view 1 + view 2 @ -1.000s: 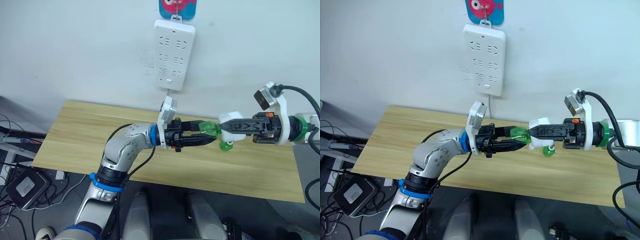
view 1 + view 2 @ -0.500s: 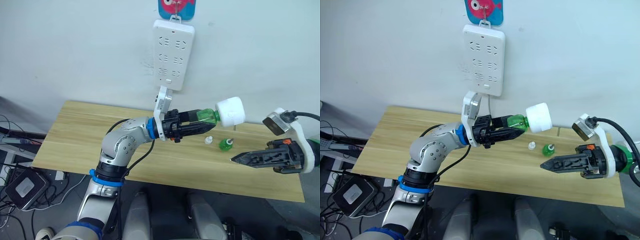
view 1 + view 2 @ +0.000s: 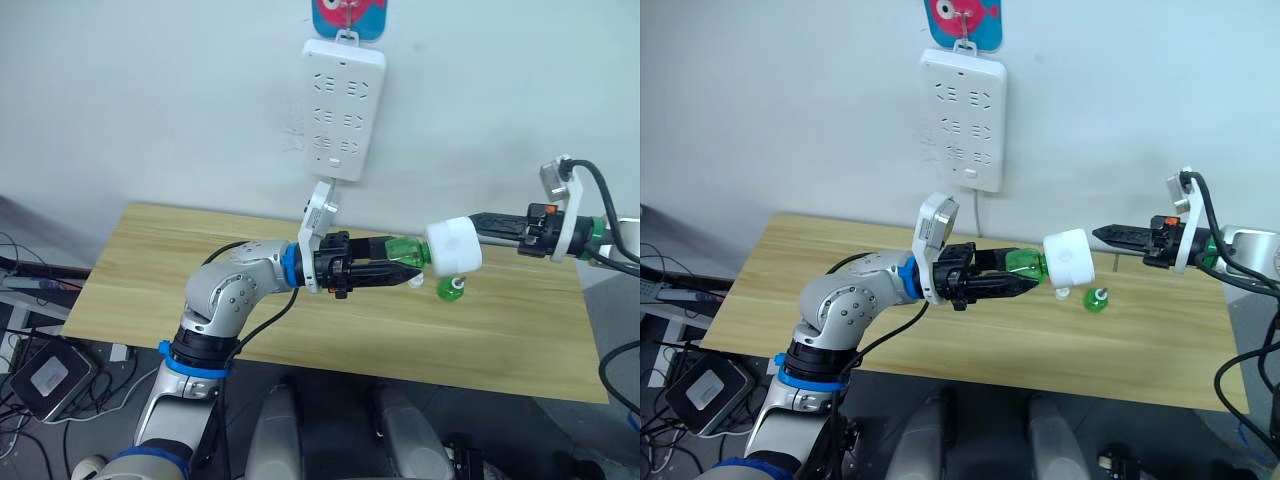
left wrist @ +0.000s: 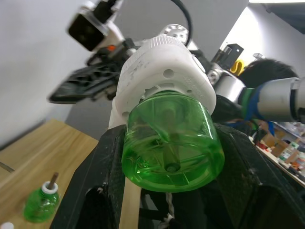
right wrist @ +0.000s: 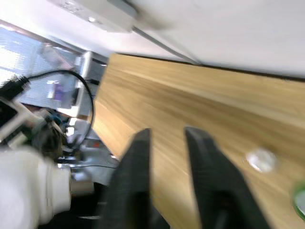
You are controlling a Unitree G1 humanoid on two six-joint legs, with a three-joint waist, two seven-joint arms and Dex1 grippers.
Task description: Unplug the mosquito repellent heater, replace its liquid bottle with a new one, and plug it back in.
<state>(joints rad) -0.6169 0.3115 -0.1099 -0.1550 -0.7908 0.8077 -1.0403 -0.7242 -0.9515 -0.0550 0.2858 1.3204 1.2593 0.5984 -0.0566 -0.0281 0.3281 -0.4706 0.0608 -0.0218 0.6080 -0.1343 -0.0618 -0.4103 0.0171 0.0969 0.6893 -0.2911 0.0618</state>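
Two arms meet above the table (image 3: 150,270) in the eye view: the left gripper (image 3: 405,272) clamps the green bottle (image 3: 404,250) carrying the heater (image 3: 453,246), and the right gripper (image 3: 478,222), empty, points at it. Left wrist view: the bottle sits between the fingers (image 4: 97,181) (a spare bottle (image 4: 41,204) stands below). Right wrist view: its fingers are apart.

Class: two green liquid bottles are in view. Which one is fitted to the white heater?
The green bottle held in the left gripper; the heater caps its end. The other bottle stands alone on the table.
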